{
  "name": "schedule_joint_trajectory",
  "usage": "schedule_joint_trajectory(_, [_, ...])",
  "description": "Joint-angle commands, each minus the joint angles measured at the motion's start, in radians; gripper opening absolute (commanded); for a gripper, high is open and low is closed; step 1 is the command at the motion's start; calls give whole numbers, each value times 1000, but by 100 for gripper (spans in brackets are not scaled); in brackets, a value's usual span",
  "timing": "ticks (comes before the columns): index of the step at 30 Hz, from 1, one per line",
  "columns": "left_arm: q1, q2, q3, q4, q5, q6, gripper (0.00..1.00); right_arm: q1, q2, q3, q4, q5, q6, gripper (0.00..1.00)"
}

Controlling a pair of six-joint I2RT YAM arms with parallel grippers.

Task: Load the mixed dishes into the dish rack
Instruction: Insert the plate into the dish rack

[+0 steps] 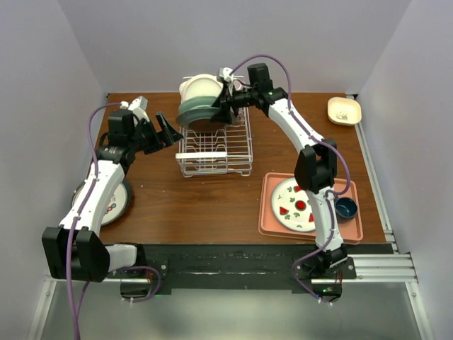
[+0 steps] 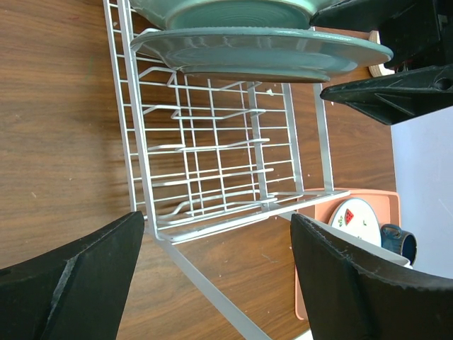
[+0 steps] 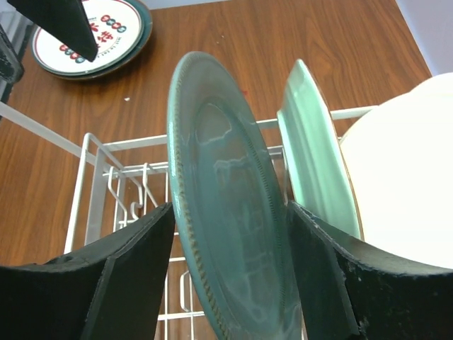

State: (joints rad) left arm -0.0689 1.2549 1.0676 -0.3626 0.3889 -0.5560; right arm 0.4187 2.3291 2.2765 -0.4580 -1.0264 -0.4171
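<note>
Carrying everything, the brown counter [image 1: 212, 202] holds the dish rack [image 1: 237, 152] at its far middle. Upright at the rack's far end stand a dark green plate [image 3: 226, 212], a pale green plate [image 3: 315, 163] behind it, then a white dish [image 3: 407, 177]. The right tool [image 1: 225, 100] straddles the dark green plate, jaws released to either side. The left tool [image 1: 168, 132] hangs just left of the rack, spread wide, empty. A salmon tray [image 1: 268, 225] at the right holds a fruit-patterned plate [image 1: 291, 205] and a dark blue cup [image 1: 346, 207]; a dark-rimmed plate [image 1: 119, 202] lies left, a small cream dish [image 1: 344, 110] far right
</note>
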Motion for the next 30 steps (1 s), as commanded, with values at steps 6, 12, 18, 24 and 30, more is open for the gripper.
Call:
schedule_joint_trajectory(6, [-8, 0, 35, 8, -10, 21, 89, 3, -161, -66, 30, 86, -11, 93])
schedule_joint_trajectory(12, [-8, 1, 58, 2, -39, 28, 91, 2, -252, -172, 123, 153, 29, 99])
schedule_joint_trajectory(18, [-8, -2, 80, -19, -65, 44, 92, 2, -310, -222, 145, 150, 55, 99])
schedule_joint_trajectory(24, [-5, -2, 126, -101, -250, 61, 97, 3, -431, -356, 304, 231, 158, 99])
schedule_joint_trajectory(30, [29, -30, 151, -260, -646, -27, 100, 2, -493, -338, 319, 576, 469, 99])
